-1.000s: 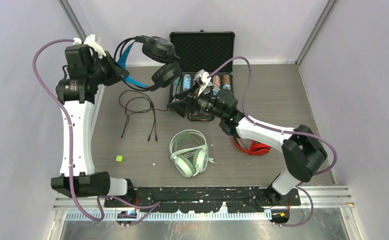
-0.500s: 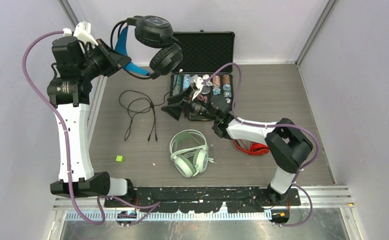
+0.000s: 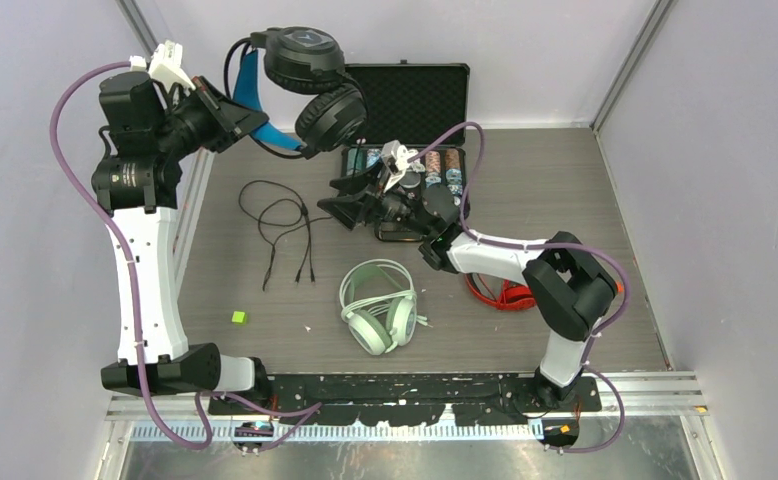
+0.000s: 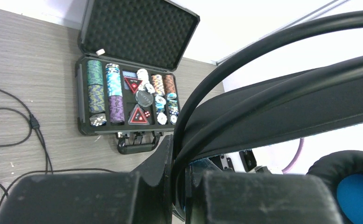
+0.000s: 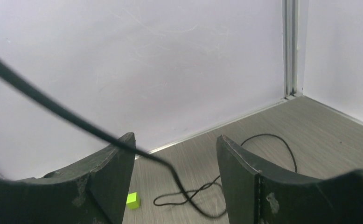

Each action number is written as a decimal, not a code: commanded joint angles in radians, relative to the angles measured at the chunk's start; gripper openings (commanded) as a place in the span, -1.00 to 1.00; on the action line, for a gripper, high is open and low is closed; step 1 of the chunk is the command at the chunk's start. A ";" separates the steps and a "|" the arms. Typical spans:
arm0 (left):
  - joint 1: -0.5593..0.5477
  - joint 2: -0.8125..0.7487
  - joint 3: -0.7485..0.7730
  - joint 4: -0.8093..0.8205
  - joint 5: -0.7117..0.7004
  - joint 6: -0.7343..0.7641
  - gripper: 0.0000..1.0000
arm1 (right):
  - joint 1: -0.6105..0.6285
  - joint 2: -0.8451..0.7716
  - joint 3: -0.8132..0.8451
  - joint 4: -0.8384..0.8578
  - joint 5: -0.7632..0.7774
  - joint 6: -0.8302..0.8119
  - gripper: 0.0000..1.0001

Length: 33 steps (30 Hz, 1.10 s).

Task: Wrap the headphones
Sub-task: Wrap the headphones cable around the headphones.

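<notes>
Pale lilac walls close in a grey wood-grain table (image 3: 585, 200), seen from above with both arm bases at its near edge. At the far left the left gripper (image 3: 233, 118) is raised well above the surface and clamped shut on the blue-lined headband of the bulky black over-ear headphones (image 3: 310, 75). Their two round earcups hang towards the back wall. In the left wrist view that gripper (image 4: 179, 186) pinches the black headband (image 4: 282, 93) between its dark fingers.

The thin black cable (image 3: 285, 225) lies in loose loops on the table, left of centre, its ends pointing to the near edge.

The right gripper (image 3: 350, 197) reaches to mid-table, beside an open black foam-lined case of poker chips (image 3: 410, 100), and its jaws stand wide apart, clamping nothing. In the right wrist view the black cable (image 5: 53, 109) runs slantwise across one finger and down through the gap of the gripper (image 5: 175, 140); I cannot tell whether it touches.

The pale mint-green headphones with white cable (image 3: 377, 305) lie flat near the table's middle. The glossy red headphones (image 3: 505, 295) lie partly hidden under the right arm. A small lime-green cube (image 3: 237, 317) sits near the left arm.
</notes>
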<state>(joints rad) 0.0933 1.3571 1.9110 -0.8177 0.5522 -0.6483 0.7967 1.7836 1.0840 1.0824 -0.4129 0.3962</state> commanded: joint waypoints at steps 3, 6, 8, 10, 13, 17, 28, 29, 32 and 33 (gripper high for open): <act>0.007 -0.038 0.034 0.111 0.088 -0.073 -1.00 | 0.004 0.021 0.047 0.090 0.028 -0.043 0.37; 0.006 -0.037 0.030 0.127 0.108 -0.087 -1.00 | 0.003 0.027 0.037 0.094 0.020 -0.053 0.30; 0.007 -0.036 0.024 0.145 0.126 -0.098 -1.00 | 0.004 0.032 0.034 0.093 -0.002 -0.050 0.10; 0.008 -0.034 0.020 0.173 0.155 -0.119 -1.00 | 0.004 0.037 0.029 0.095 -0.021 -0.042 -0.09; 0.017 -0.025 0.013 0.234 0.216 -0.163 -1.00 | 0.004 0.044 0.008 0.119 -0.020 -0.026 -0.30; 0.027 -0.020 0.004 0.293 0.293 -0.150 -1.00 | -0.006 0.040 0.002 0.121 -0.009 -0.021 -0.98; -0.012 -0.017 -0.111 0.363 0.553 -0.036 -1.00 | -0.123 0.001 0.003 0.081 -0.035 0.070 -0.99; -0.028 -0.018 -0.117 0.357 0.571 -0.025 -1.00 | -0.130 0.000 0.005 0.077 -0.039 0.074 -0.99; -0.079 -0.016 -0.128 0.281 0.599 0.051 -1.00 | -0.137 -0.002 0.020 0.043 -0.054 0.071 -0.99; -0.084 -0.016 -0.128 0.232 0.601 0.091 -1.00 | -0.140 -0.003 0.023 0.038 -0.056 0.070 -0.99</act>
<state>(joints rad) 0.0570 1.3636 1.7725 -0.5480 1.0073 -0.6189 0.6621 1.8252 1.0863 1.1412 -0.4488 0.4561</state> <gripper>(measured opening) 0.075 0.052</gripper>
